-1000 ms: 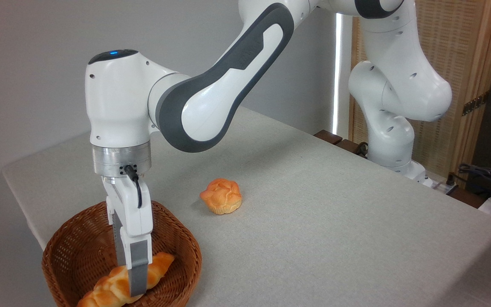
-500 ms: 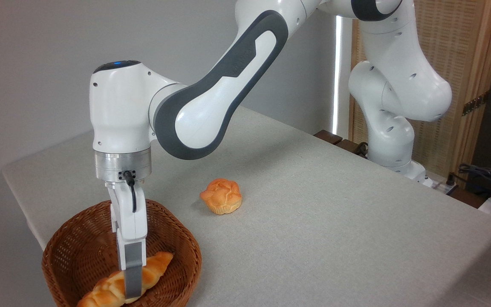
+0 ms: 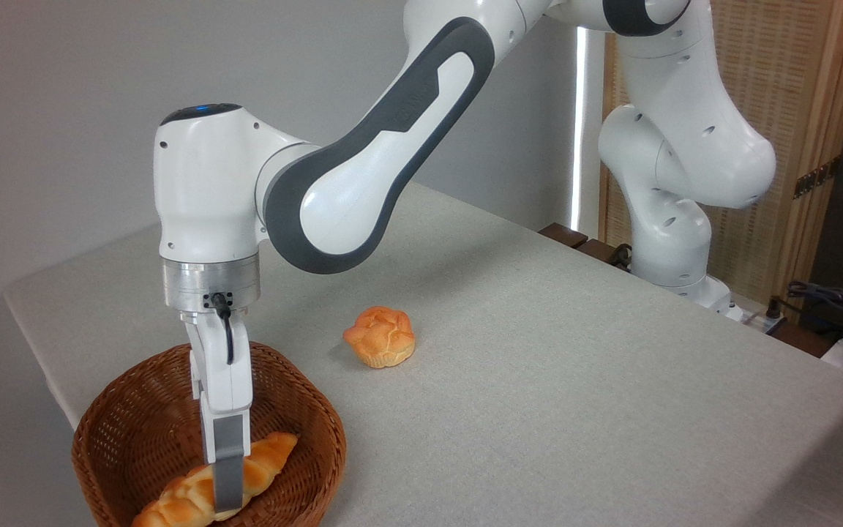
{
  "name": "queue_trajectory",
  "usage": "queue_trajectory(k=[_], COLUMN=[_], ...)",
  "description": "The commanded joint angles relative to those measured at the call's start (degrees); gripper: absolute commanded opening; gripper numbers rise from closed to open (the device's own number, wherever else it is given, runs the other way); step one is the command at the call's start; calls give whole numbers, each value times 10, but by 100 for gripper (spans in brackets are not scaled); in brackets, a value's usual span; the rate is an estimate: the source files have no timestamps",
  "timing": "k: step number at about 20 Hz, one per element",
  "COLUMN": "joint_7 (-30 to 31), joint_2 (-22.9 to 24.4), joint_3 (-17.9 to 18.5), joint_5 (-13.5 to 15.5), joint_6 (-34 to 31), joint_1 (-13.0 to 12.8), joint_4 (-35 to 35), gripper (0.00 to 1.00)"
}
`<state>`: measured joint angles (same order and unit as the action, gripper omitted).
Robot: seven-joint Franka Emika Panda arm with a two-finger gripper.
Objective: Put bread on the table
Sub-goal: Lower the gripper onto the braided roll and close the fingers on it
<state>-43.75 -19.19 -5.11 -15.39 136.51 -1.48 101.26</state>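
I have the jaws point(image 3: 225, 498) clamped across the middle of the braided loaf point(image 3: 205, 487), which lies in the wicker basket point(image 3: 114, 439) at the desk's point(image 3: 575, 380) near-left corner. It looks light and probably soft, so I judge this mid-length hold balances the tapered ends best.

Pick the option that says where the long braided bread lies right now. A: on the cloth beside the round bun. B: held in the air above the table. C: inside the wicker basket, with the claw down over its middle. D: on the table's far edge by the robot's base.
C: the bread lies inside the wicker basket, with the claw down across its middle, while the round bun sits apart on the table.
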Motion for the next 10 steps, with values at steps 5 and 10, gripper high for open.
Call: queue_trajectory(k=[5, 10], joint_7=[10, 12], joint_2=[1, 9], joint_3=[2, 2], joint_5=[-15, -12], joint_6=[12, 12], joint_1=[3, 4], joint_4=[9, 5], gripper=[27, 25])
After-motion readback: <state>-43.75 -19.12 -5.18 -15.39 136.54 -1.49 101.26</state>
